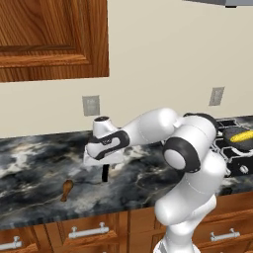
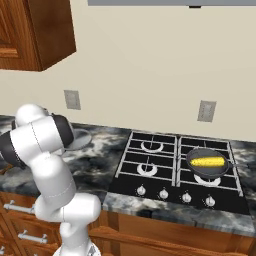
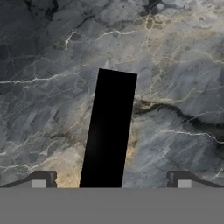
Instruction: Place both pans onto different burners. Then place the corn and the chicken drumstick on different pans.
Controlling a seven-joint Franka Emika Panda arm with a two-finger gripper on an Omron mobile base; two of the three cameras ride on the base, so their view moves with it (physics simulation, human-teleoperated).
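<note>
My gripper [image 3: 111, 179] is open and points down at the counter, its fingertips [image 3: 43, 179] standing wide on either side of a straight black pan handle [image 3: 111, 131] without touching it. In the left base view the gripper [image 1: 104, 170] hangs low over the marble, left of the cooktop. The light silver pan [image 2: 79, 138] lies on the counter, partly hidden behind my arm. The darker pan [image 2: 193, 155] sits on the front right burner with the yellow corn [image 2: 206, 162] in it, and both the pan [image 1: 229, 132] and the corn [image 1: 241, 136] show from the left too. The reddish-brown chicken drumstick [image 1: 66, 189] lies near the counter's front edge, left of the gripper.
The black cooktop [image 2: 170, 187] has three bare burners and a row of silver knobs along its front. Wooden wall cabinets [image 1: 49, 39] hang above the counter at the left. Two wall outlets sit on the backsplash. Drawers with metal handles run below the counter.
</note>
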